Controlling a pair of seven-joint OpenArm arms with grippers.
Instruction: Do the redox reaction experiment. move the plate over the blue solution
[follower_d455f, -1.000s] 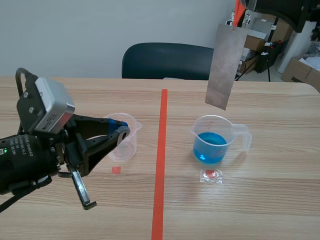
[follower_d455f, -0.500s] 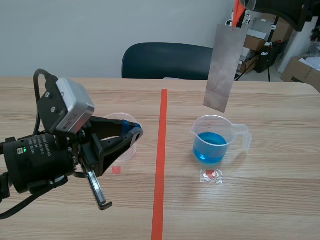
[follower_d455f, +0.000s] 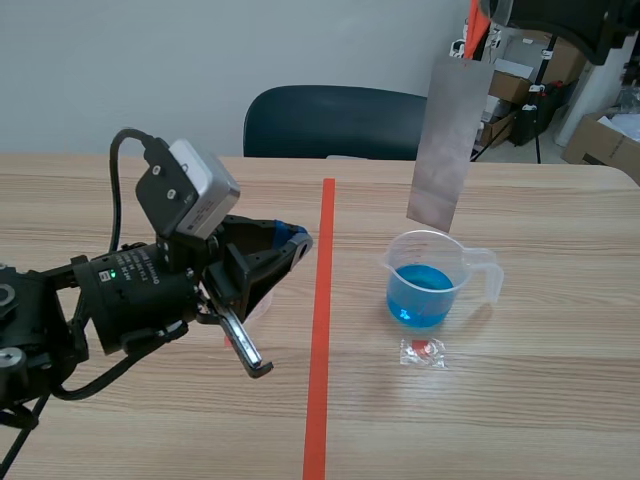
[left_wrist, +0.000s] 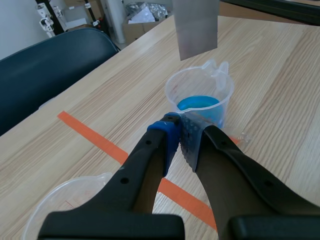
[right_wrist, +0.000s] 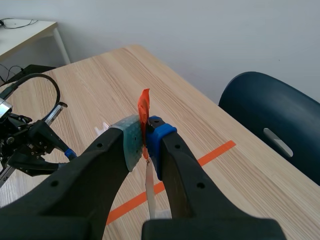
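- Plate (follower_d455f: 447, 140) position first: you are holding it in the upper right of the scene frame. It is hanging long side down from the right gripper (right_wrist: 145, 137), whose fingers are clamped on its top end at the orange-red tab (right_wrist: 144, 106).
- You are looking at a thin, flat strip of dull grey metal, hanging slightly tilted. Its lower edge is sitting just above the far rim of the clear beaker (follower_d455f: 440, 262), right of centre in the frame. The left wrist view is showing a gap between the two.
- You are aiming at the blue solution (follower_d455f: 418, 297), which is filling only the lower part of that beaker.
- You are probably close to done, so bring the lower edge over the middle of the liquid rather than the rim, and travel slowly.
- You are gripping a long plate by one end only, so it is likely to sway. Ease off before stopping, and stay clear of the spout and handle.
- Your left gripper (left_wrist: 181, 131) is sitting centre-left in the scene frame with its fingers together on nothing, pointing toward the beaker. Leave it apart from the beaker while the plate is travelling.
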